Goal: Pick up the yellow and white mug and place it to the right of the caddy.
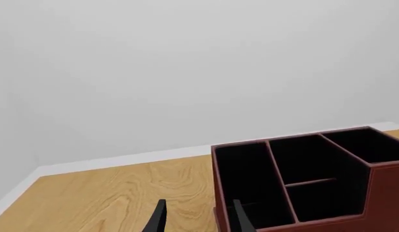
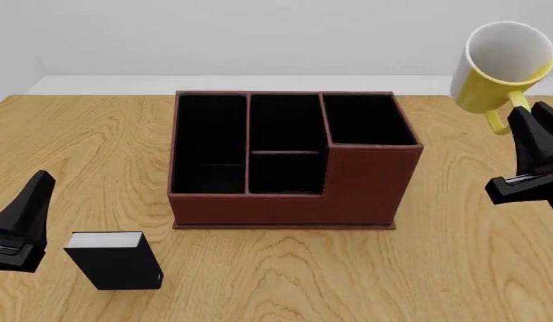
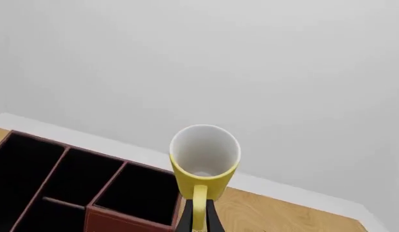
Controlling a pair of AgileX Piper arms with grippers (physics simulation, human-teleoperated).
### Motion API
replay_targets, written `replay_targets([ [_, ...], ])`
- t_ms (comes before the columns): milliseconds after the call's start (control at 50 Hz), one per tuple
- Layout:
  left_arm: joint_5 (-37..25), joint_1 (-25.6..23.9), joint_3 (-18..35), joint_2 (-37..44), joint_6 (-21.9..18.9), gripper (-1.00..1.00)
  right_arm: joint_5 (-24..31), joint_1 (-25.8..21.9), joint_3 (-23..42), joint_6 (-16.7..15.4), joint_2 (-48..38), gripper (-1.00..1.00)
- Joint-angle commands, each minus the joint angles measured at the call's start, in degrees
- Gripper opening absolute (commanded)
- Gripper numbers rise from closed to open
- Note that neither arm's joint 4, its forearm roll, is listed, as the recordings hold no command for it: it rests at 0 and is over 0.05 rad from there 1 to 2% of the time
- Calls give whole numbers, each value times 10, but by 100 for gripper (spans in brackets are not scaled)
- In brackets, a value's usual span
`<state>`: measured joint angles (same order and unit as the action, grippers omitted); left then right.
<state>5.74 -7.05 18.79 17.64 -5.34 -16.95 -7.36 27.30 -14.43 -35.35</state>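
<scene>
Left of the caddy (image 2: 285, 161), the left gripper (image 2: 26, 208) hangs low with its fingers parted and holding nothing, a small black box (image 2: 115, 259) just beside it. Right of the caddy's tall corner and lifted well above the table (image 2: 455, 268), the yellow and white mug (image 2: 501, 67) is pinched by its handle in the right gripper (image 2: 519, 114), its white mouth tilted toward the camera. The coming move is downward from there, I judge. One mug, one caddy, one black box.
</scene>
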Motion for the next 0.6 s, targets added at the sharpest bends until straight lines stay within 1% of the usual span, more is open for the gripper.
replay_targets([
  [20, -6, 3, 0, -5, -2, 100, -62, 14, -32, 23, -38, -100],
  [60, -7, 4, 1, -5, -2, 100, -78, 20, -41, 18, -44, -100],
  [80, -7, 4, 1, -6, -2, 100, -79, 22, -41, 24, -46, -100],
  [220, -12, 4, 5, -8, -4, 100, -99, 29, -47, 29, -63, -100],
  [240, -13, 5, 6, -9, -5, 100, -104, 32, -48, 34, -67, -100],
  [340, -15, 8, 5, -11, -5, 100, -121, 41, -54, 39, -84, -100],
  [380, -18, 6, 5, -14, -6, 100, -124, 44, -55, 44, -86, -100],
  [600, -26, 7, 10, -18, -7, 100, -145, 46, -66, 45, -107, -100],
])
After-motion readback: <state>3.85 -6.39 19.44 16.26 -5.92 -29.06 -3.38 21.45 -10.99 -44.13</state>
